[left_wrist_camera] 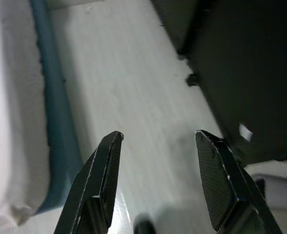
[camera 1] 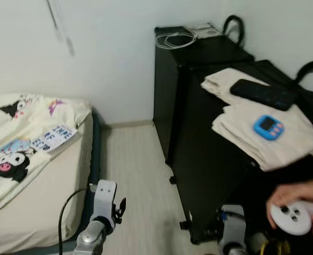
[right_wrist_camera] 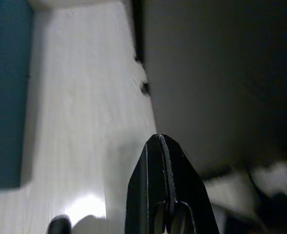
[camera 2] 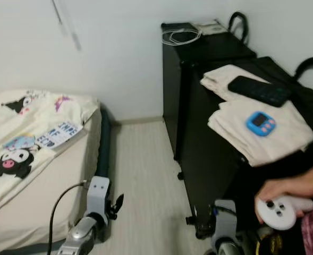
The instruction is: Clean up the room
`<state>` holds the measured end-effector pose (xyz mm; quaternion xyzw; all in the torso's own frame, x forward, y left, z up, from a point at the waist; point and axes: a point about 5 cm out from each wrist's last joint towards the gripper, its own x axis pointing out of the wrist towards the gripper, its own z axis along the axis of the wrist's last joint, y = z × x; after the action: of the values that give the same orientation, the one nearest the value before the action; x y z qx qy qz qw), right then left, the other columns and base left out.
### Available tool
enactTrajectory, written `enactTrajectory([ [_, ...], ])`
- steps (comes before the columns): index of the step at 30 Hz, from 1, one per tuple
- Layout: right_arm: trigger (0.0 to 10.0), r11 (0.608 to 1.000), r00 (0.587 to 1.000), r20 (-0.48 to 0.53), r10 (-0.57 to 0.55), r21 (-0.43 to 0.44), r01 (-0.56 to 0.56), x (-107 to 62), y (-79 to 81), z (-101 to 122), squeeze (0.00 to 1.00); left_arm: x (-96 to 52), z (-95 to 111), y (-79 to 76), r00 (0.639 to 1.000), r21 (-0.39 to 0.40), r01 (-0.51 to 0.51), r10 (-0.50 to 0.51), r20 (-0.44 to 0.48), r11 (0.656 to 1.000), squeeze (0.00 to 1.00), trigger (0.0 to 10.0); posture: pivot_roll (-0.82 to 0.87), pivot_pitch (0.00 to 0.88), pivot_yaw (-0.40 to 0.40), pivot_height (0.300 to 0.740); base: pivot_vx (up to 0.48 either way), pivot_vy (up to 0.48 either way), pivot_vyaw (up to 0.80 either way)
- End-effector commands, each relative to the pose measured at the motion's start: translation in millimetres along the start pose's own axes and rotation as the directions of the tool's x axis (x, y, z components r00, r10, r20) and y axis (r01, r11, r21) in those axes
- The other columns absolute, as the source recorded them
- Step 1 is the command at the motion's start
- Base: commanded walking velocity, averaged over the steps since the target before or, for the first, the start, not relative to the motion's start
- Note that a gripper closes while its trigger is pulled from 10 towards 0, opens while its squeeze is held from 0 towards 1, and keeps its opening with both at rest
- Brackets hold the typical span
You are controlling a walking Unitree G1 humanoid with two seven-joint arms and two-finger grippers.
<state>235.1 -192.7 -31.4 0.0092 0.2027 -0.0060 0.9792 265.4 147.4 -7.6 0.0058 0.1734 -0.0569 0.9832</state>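
My left arm [camera 1: 103, 204] hangs low beside the bed [camera 1: 34, 212]. My left gripper [left_wrist_camera: 159, 136] is open over pale wood floor [camera 1: 137, 175], with nothing between its fingers. Lower right, my right arm [camera 1: 231, 228] hangs against the black cabinet [camera 1: 199, 159], and my right gripper [right_wrist_camera: 159, 141] is shut on nothing. A printed booklet [camera 1: 55, 138] lies on the cartoon-print blanket [camera 1: 13, 154]. On the cabinet top lie folded cream cloths [camera 1: 268, 141], a blue timer [camera 1: 268, 127] and a black remote [camera 1: 262, 94].
A taller black cabinet [camera 1: 169, 79] stands against the white wall with a coiled white cable [camera 1: 175, 39] on top. At the bottom right a person's hand [camera 1: 292, 194] holds a white controller [camera 1: 292, 217]. A strip of floor runs between bed and cabinets.
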Motion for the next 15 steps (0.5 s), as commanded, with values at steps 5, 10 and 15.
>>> enactTrajectory([
  [5,10.0,1.000,1.000,-0.009,0.017,0.017,-0.017,-1.9,7.7,-4.7,0.00,-5.7,-11.2,9.7,0.998,0.003,-0.028,0.028,-0.047,1.000,0.00,10.0,0.01,0.116,-0.001,0.729,0.353,0.000,0.00],
  [10,10.0,1.000,1.000,-0.007,0.019,0.016,-0.019,-2.0,7.9,-4.6,0.00,-5.6,-11.2,10.0,0.998,0.002,-0.029,0.030,-0.048,1.000,0.00,10.0,0.01,0.116,-0.001,0.729,0.349,0.000,0.00],
  [15,10.0,1.000,1.000,-0.006,0.023,0.015,-0.023,-2.3,8.2,-4.8,0.00,-5.6,-10.9,10.5,0.998,0.001,-0.031,0.031,-0.048,1.000,0.00,10.0,0.01,0.114,-0.001,0.729,0.346,0.000,0.00],
])
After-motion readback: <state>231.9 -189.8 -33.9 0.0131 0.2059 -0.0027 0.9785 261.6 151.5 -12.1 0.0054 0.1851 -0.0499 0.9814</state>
